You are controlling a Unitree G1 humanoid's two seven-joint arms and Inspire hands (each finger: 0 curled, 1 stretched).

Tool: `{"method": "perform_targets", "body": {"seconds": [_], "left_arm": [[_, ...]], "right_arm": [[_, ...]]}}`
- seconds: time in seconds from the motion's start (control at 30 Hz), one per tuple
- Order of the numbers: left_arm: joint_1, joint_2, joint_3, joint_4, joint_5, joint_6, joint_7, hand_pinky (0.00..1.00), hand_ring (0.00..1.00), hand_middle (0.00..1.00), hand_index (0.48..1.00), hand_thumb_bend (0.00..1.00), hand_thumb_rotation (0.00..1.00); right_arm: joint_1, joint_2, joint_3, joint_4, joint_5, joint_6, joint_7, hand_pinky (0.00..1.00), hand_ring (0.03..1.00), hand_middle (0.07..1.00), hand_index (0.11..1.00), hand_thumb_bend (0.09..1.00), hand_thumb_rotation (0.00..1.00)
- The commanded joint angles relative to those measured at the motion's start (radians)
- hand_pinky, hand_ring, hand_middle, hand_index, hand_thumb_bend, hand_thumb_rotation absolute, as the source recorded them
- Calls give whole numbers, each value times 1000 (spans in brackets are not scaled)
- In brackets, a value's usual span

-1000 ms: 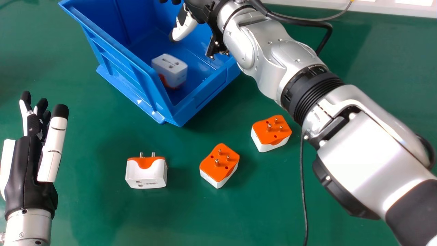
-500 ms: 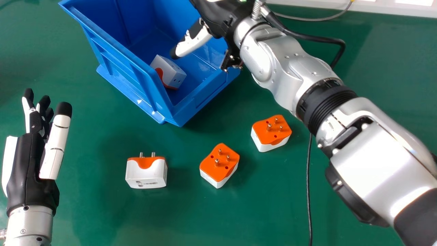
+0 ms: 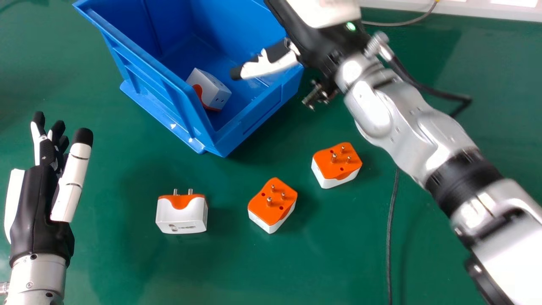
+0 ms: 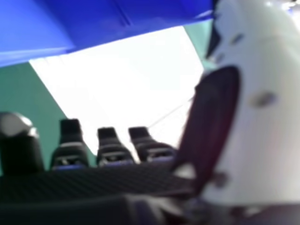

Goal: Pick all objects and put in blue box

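Green covers the worktop (image 3: 211, 271), which runs past the head view's near edge. At the near left, the left hand (image 3: 31, 212) has its fingers stretched out and slightly parted, holding nothing, with a strip of bare surface between it and the nearest plug adapter (image 3: 181, 215). That adapter lies on its side, orange end and pins facing away. Well to its right, the middle adapter (image 3: 271, 205) sits with its pins up; a little farther off, the right-hand adapter (image 3: 336, 165) also points its pins upward. Gaps separate all three, and open green lies between them and the near corner of the blue box (image 3: 144, 72). A thin black cable (image 3: 390, 237) lies right of them, near the right arm (image 3: 406, 123), which crosses from the right edge.

Inside the box, a fourth adapter (image 3: 209, 89) rests tilted by the near left wall. The right hand (image 3: 315, 42) is at the box's right edge, its straight thumb over the inside, apart from that adapter.

The head view gives the layout; the right hand view gives the fingers (image 4: 70, 157) of the right hand, spaced apart and pinching nothing, with blue box wall, green surface and a glaring white patch beyond them.
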Motion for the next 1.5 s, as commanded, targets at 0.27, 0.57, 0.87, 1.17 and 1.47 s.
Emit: {"method": "perform_targets", "body": {"seconds": [0.27, 0.57, 0.87, 1.17, 1.47], "left_arm": [[-1, 10, 14, -9, -17, -16, -10, 1000, 1000, 1000, 1000, 617, 822], [-10, 7, 16, 0, -20, -24, -12, 1000, 1000, 1000, 1000, 584, 820], [-7, 4, 12, -32, -22, 21, 6, 1000, 1000, 1000, 1000, 598, 824], [-12, 4, 18, 0, -31, -12, -4, 1000, 1000, 1000, 1000, 579, 823], [-17, 8, 23, 19, -32, -28, -8, 1000, 1000, 1000, 1000, 538, 816]], "right_arm": [[306, -162, -150, -363, 21, 41, 37, 994, 998, 1000, 999, 714, 437], [413, -201, -200, -463, 2, 137, 150, 969, 1000, 1000, 1000, 724, 458], [398, -207, -168, -368, -26, 162, 197, 955, 1000, 1000, 996, 724, 453], [232, -215, -69, -79, -78, 122, 319, 935, 998, 1000, 987, 730, 438], [43, -207, 36, 156, -99, 44, 421, 923, 992, 1000, 989, 744, 383]]}}
